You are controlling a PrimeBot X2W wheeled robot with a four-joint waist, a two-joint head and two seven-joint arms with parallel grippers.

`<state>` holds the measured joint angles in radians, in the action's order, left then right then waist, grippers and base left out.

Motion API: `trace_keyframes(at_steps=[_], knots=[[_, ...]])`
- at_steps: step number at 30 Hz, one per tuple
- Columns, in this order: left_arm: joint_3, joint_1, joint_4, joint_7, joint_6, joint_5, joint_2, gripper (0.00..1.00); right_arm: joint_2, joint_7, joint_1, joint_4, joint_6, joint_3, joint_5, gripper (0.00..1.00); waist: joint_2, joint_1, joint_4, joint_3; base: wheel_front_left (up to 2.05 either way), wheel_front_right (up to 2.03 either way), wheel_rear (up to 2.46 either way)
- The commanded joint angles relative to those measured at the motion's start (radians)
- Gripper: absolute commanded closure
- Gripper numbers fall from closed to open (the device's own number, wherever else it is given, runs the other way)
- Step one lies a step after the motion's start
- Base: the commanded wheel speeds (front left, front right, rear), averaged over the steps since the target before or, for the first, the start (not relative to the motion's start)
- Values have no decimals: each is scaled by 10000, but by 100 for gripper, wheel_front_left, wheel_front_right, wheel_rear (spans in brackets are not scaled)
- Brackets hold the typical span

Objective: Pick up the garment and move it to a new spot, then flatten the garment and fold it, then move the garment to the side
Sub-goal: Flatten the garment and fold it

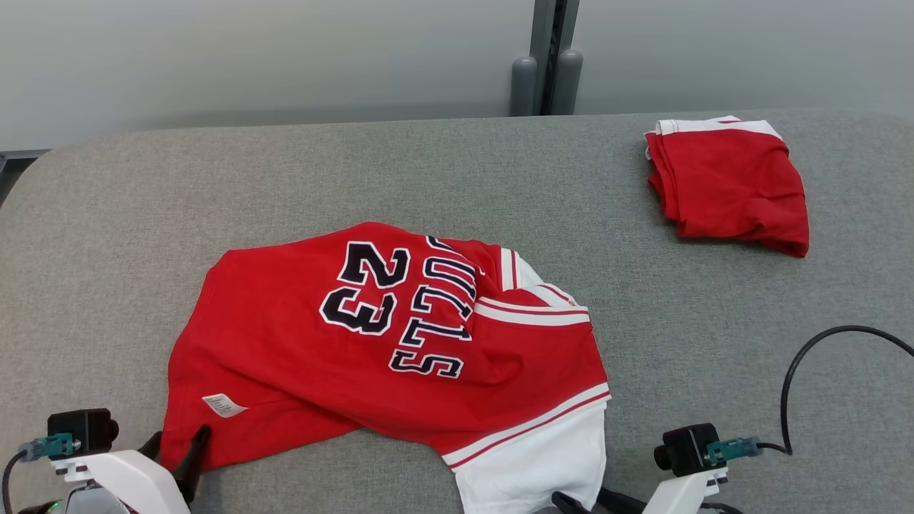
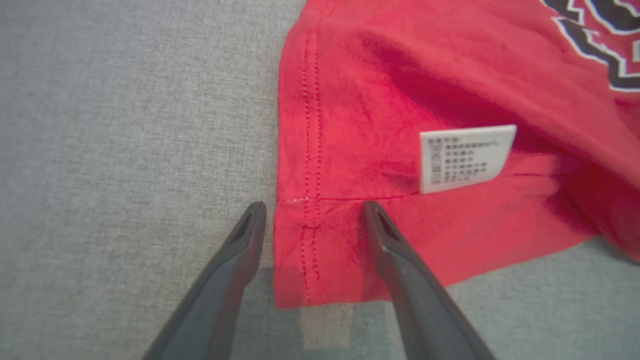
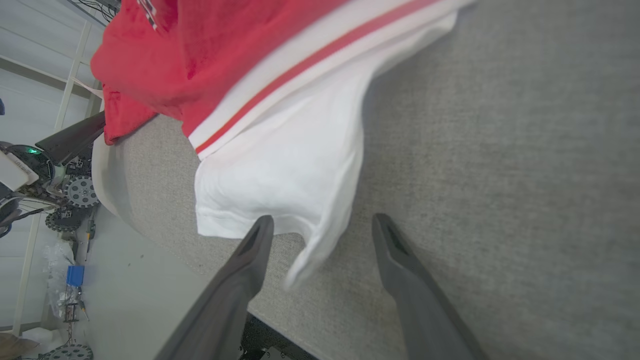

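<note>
The garment [image 1: 371,335] is a red jersey with a big 23 and dark white-outlined lettering on it. It's lying rumpled on the grey table [image 1: 214,185], about mid-table and toward the near edge. It isn't flat at all: the cloth is bunched up in the middle, and there are white-and-red stripe bands on its right side. The white sleeve [image 1: 532,464] sticks out at the near right, almost at the table's edge. A small white care label [image 2: 465,157] sits on the red cloth near the near-left corner.

At that corner we've got the left gripper [image 2: 314,205] with its fingers spread apart. They're straddling the stitched hem, one finger over bare table just beside the edge and the other over the red cloth. It isn't clamped on anything.

The right gripper [image 3: 323,219] is spread wide too, down at the white sleeve. A drooping point of white cloth sits between its two fingers. We can't tell if either finger actually touches the fabric.

Further out, a second red garment [image 1: 728,185] with white trim lies folded at the far right, well apart from the jersey. A black cable [image 1: 792,371] loops over the table on the near right.
</note>
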<state>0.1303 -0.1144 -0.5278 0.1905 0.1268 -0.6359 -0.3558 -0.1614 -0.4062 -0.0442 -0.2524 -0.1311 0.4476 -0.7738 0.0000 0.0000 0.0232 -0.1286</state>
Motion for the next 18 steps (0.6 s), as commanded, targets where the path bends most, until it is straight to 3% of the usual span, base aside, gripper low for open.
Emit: trace_keyframes(at_steps=[1, 7, 9, 10, 11, 12, 13, 18], knots=[[102, -265, -40, 13, 55, -149, -59, 0, 5, -113, -1, -247, 3, 136, -37, 0, 0, 0, -19, -13, 0, 0, 0], [400, -294, -87, -135, 43, -346, -189, 0, 15, -65, -129, -366, 5, 371, -118, 0, 0, 0, -58, 3, 0, 0, 0], [517, -330, -113, -193, 44, -457, -236, 24, -13, -31, -154, -402, 3, 434, -160, 53, 0, 0, -83, 14, 0, 0, 0], [562, -352, -125, -243, 43, -480, -264, 45, -32, -11, -170, -413, 3, 445, -182, 69, 0, 0, -94, 18, 0, 0, 0], [590, -382, -125, -301, 43, -521, -294, 60, -53, 7, -183, -416, 3, 463, -193, 100, 0, 0, -105, 28, 0, 0, 0], [609, -410, -119, -395, 44, -514, -326, 89, -76, 1, -198, -408, 2, 487, -218, 100, 0, 0, -114, 42, 0, 0, 0], [629, -424, -121, -457, 44, -525, -346, 100, -107, 15, -220, -386, 2, 502, -256, 100, 0, 0, -123, 60, 0, 0, 0], [787, -262, 60, -709, 45, -668, -458, 100, -285, 312, -244, -233, 2, 552, -418, 100, 0, 0, -159, 254, 0, 0, 0]])
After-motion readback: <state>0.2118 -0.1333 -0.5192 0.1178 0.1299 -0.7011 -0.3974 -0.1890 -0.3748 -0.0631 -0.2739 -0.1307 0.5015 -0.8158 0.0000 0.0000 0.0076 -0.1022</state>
